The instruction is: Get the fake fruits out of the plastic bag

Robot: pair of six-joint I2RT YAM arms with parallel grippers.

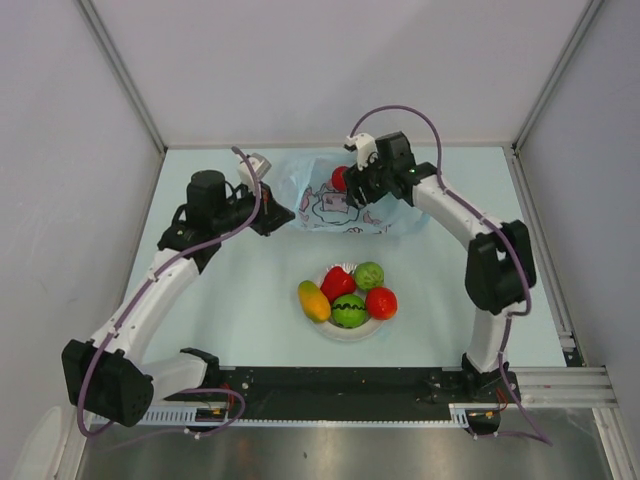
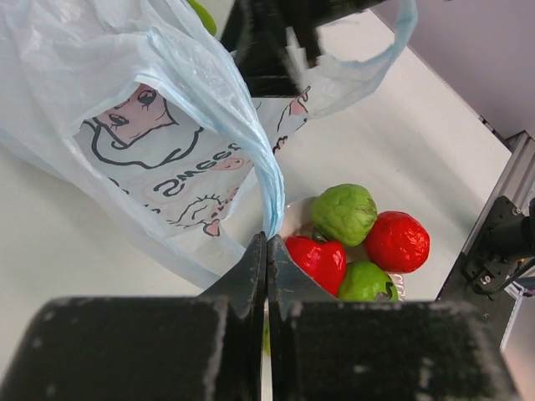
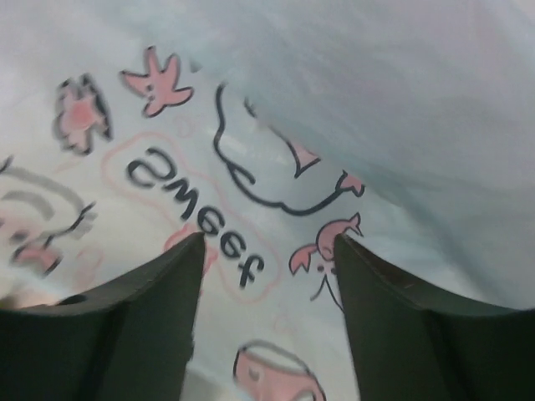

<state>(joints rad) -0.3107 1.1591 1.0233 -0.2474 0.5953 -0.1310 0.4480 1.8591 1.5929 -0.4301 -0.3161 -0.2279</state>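
Five fake fruits (image 1: 349, 311) lie on the white plate (image 1: 340, 333) at the near middle of the tabletop (image 1: 250, 320), well apart from both hands: one yellow-orange on the left, two red and two green. You will find a sixth, a red fruit (image 1: 340, 178), at the far edge of the plastic bag (image 1: 325, 210), just beside your right hand (image 1: 356, 190) on its left. Whether it sits inside the bag or on top of it cannot be told. The bag lies crumpled at the far middle of the tabletop, between the two hands, with its cartoon print showing. Your left hand (image 2: 267, 242) is clenched, its fingers pressed together with the bag's light-blue hem pinched at the tips; the film rises up and away from that grip. Your right hand is released: its fingers stand apart above the printed film, with only the print showing between them and nothing held. In the left wrist view the plate's fruits show just past the closed fingertips, lower than the bag.
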